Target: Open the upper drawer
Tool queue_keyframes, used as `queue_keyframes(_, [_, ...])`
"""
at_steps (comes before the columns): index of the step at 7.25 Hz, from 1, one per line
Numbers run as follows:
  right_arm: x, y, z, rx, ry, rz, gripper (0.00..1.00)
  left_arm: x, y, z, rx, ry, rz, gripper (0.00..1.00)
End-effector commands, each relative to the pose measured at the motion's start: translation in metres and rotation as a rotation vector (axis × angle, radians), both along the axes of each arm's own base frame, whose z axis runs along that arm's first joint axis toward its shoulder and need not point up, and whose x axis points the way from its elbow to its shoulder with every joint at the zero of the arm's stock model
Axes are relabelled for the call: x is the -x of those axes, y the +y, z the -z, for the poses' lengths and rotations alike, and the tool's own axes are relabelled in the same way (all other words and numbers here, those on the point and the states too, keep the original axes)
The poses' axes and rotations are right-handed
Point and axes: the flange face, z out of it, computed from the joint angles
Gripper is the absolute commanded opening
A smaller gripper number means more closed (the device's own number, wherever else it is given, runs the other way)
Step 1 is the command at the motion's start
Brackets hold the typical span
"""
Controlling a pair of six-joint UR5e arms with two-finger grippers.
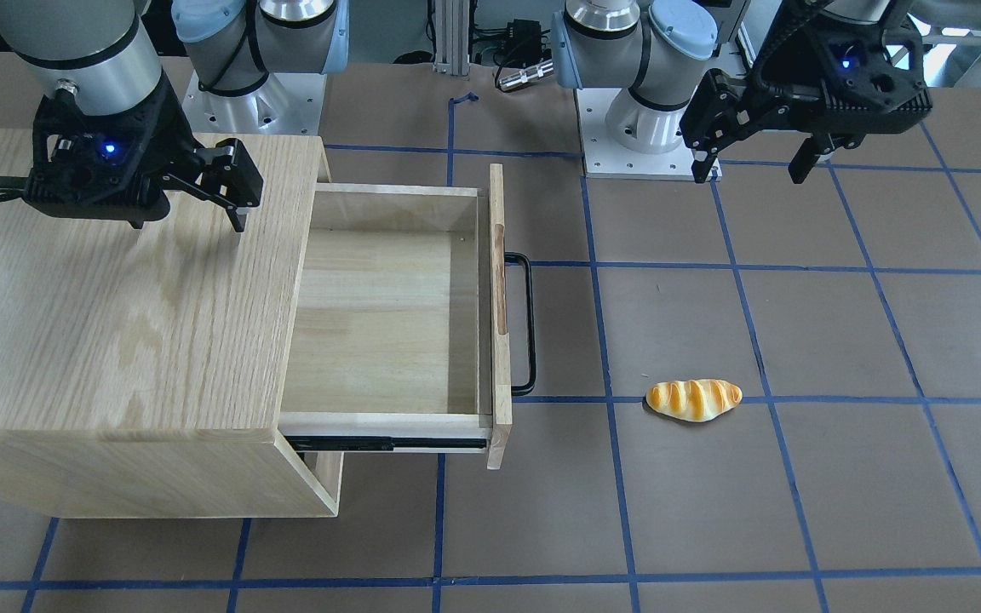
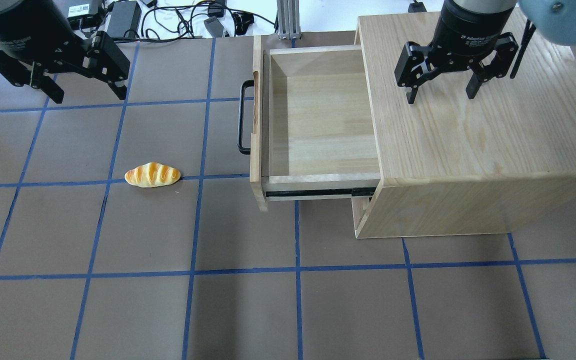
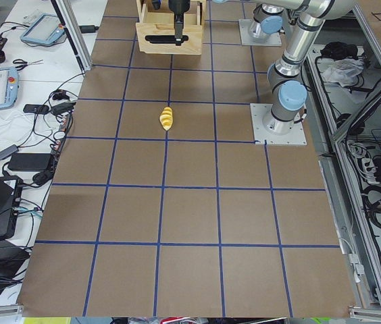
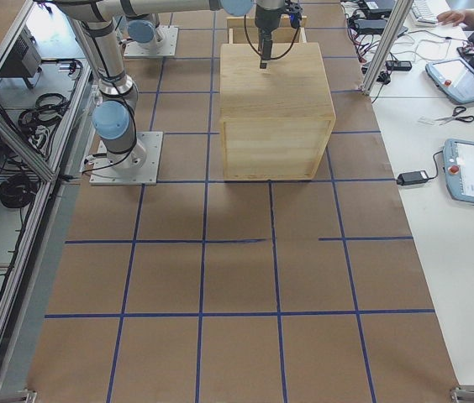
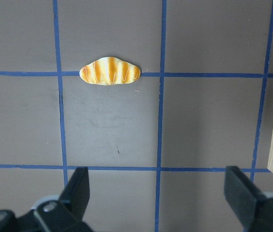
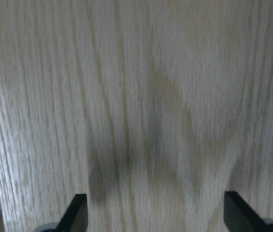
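Note:
The upper drawer [image 1: 380, 315] is pulled far out of the oak-grain cabinet [image 1: 116, 298], and its pale plank inside is empty. Its black bar handle [image 1: 529, 323] faces the table's middle. In the overhead view the drawer [image 2: 318, 130] and its handle [image 2: 242, 117] lie left of the cabinet [image 2: 478, 135]. My right gripper [image 2: 441, 97] is open and empty above the cabinet top, also seen from the front [image 1: 191, 226] and from the right wrist [image 6: 157, 212]. My left gripper [image 2: 89, 96] is open and empty, raised over the table far from the handle [image 1: 754, 166] [image 5: 159, 193].
A striped bread roll [image 2: 152, 175] lies on the brown mat between my left gripper and the drawer, also in the front view [image 1: 694, 399] and the left wrist view [image 5: 110, 72]. The arm bases [image 1: 652, 128] stand at the table's robot side.

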Motion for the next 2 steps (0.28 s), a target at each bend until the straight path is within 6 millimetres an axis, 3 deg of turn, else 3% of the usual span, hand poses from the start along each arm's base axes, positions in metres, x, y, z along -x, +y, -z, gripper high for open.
queue_keyframes(1, [-0.0001,0.0,-0.0002,0.0,0.0,-0.001,1.0,0.0006,-0.0004,-0.0031,0.011,-0.003,0.002,1.0])
queue_keyframes(2, [-0.0001,0.0,-0.0002,0.0,0.0,-0.001,1.0,0.0008,0.0003,-0.0016,0.008,-0.001,0.003,1.0])
